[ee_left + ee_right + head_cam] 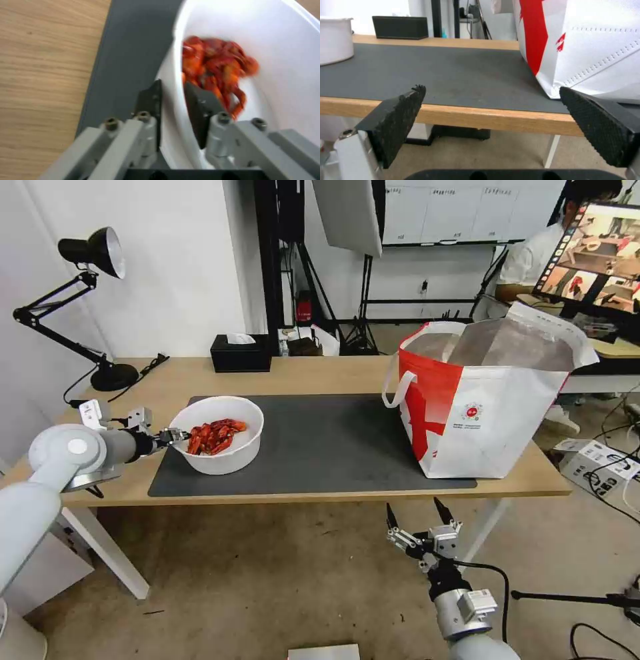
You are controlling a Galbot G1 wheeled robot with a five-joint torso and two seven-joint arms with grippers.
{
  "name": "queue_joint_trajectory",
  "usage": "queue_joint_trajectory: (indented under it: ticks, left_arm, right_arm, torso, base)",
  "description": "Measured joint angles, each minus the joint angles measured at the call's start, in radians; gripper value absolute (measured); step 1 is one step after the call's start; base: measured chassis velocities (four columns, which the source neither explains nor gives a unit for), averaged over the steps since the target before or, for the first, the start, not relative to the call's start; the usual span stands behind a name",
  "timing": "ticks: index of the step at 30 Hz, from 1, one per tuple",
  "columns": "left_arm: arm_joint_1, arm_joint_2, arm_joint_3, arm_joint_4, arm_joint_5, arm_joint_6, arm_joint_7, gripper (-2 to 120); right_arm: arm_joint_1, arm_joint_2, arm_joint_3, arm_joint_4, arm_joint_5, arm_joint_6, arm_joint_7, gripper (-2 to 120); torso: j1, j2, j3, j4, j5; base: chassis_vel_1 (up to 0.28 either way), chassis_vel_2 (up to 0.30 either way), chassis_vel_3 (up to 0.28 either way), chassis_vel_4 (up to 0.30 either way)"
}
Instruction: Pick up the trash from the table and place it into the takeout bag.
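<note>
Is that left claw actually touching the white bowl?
Touching. In the left wrist view, the left gripper straddles the white bowl rim, one finger inside, one outside, both closing on the wall.

The right gripper (pixel 493 100) hangs below the table (pixel 493 120) edge, its black fingers (pixel 398 120) spread wide. Beyond lie the dark mat (pixel 446 72), the takeout bag (pixel 586 42), a white bowl (pixel 335 40) and a black box (pixel 400 27) at the far edge.
</note>
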Motion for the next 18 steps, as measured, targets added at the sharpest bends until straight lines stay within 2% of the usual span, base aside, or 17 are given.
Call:
queue_joint_trajectory:
  ticks: [2, 5, 12, 18]
  left_arm:
    - [0.002, 0.000, 0.000, 0.001, -0.001, 0.000, 0.000, 7]
    - [0.002, 0.000, 0.000, 0.000, -0.004, 0.000, 0.000, 0]
    - [0.002, 0.002, -0.010, -0.016, -0.012, -0.014, 0.000, 0]
    - [-0.023, 0.009, 0.003, -0.068, -0.016, -0.056, -0.008, 0]
  right_arm:
    - [0.000, 0.000, 0.000, 0.000, 0.000, 0.000, 0.000, 100]
    - [0.000, 0.000, 0.000, 0.000, 0.000, 0.000, 0.000, 100]
    - [0.000, 0.000, 0.000, 0.000, 0.000, 0.000, 0.000, 100]
    - [0.000, 0.000, 0.000, 0.000, 0.000, 0.000, 0.000, 100]
  torso:
    - [0.000, 0.000, 0.000, 0.0000, 0.0000]
    - [0.000, 0.000, 0.000, 0.0000, 0.0000]
    - [0.000, 0.000, 0.000, 0.0000, -0.0001]
    - [0.000, 0.000, 0.000, 0.0001, 0.0001]
  base:
    - [0.000, 0.000, 0.000, 0.000]
    - [0.000, 0.000, 0.000, 0.000]
    - [0.000, 0.000, 0.000, 0.000]
    - [0.000, 0.000, 0.000, 0.000]
